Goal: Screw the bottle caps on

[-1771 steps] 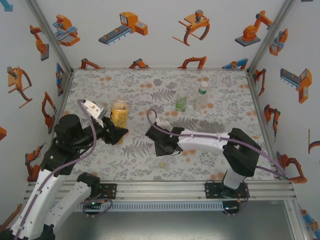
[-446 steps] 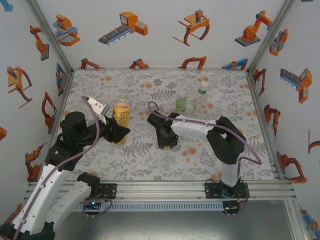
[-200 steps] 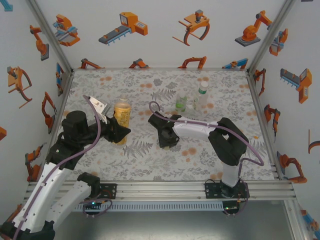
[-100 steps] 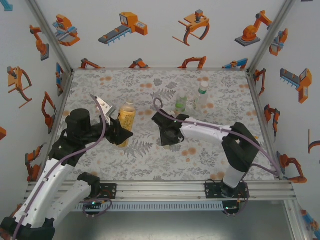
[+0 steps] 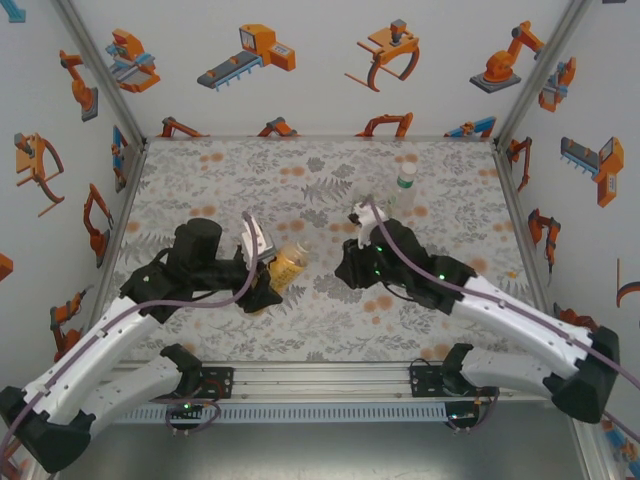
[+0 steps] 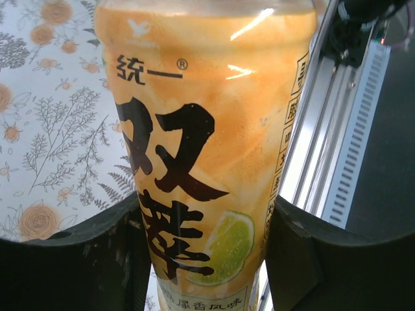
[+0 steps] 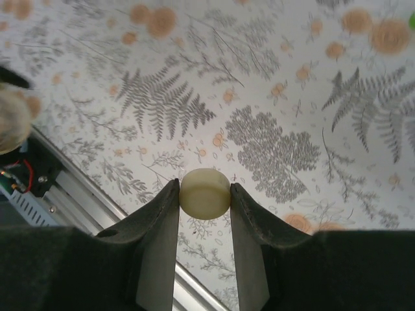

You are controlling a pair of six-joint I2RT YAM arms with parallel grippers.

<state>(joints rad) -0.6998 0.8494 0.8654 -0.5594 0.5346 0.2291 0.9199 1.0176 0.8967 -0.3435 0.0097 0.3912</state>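
Amber plastic is showing large in the left wrist view: the labelled amber bottle (image 6: 207, 97) is sitting clamped between the dark fingers of the left gripper (image 6: 206, 220). From above, that bottle is leaning off upright above the floral table (image 5: 200, 180), its neck pointing toward the right arm. The right gripper (image 7: 205, 202) is pinching a pale round cap (image 7: 205, 192) by its sides, hovering above the table near the bottle but apart from it.

The risk I am seeing is in the meeting of the two. With the neck tilted, the cap is likely to land askew and cross-thread or skid off. Only the fingertips are pinching the cap, so a sideways push could pop it free. Twisting could also turn the smooth bottle inside the left grip, and whatever is inside might spill through the open neck.
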